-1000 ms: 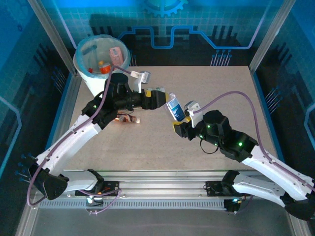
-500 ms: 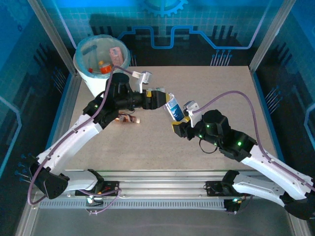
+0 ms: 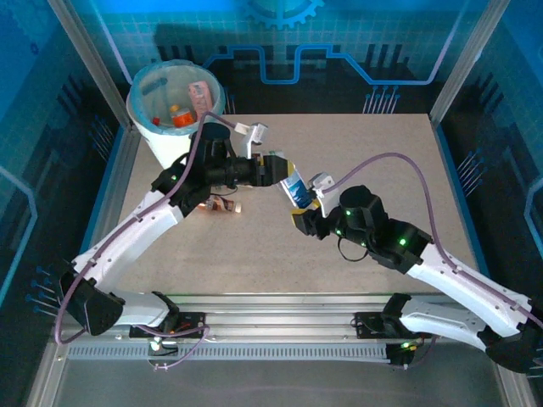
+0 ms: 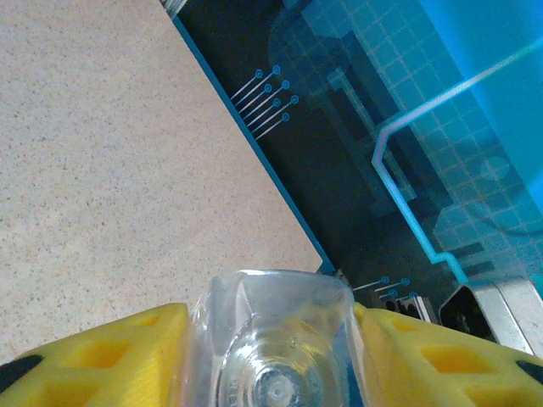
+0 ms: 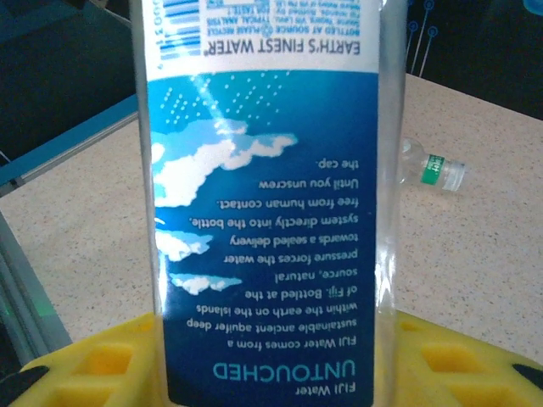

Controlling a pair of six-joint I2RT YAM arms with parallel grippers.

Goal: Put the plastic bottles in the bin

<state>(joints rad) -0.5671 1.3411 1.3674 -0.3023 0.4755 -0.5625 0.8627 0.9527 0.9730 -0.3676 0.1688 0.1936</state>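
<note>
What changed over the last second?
The right pincer, gripping the blue-label bottle, carried it slightly left into the left pincer, which closed from open onto the bottle's other end. Nothing was released: both now hold it. The bin and the loose bottle stayed put.

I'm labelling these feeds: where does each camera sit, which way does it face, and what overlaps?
Top external: above and behind, looking down on the table, bin, left arm, right arm and the blue-label bottle.
Left wrist: on the left arm, facing across the table toward the blue wall; yellow fingers flank the bottle's clear base.
Right wrist: on the right arm, close on the bottle's label, fingers below.
Shared: all show that bottle, between the left gripper and right gripper.
</note>
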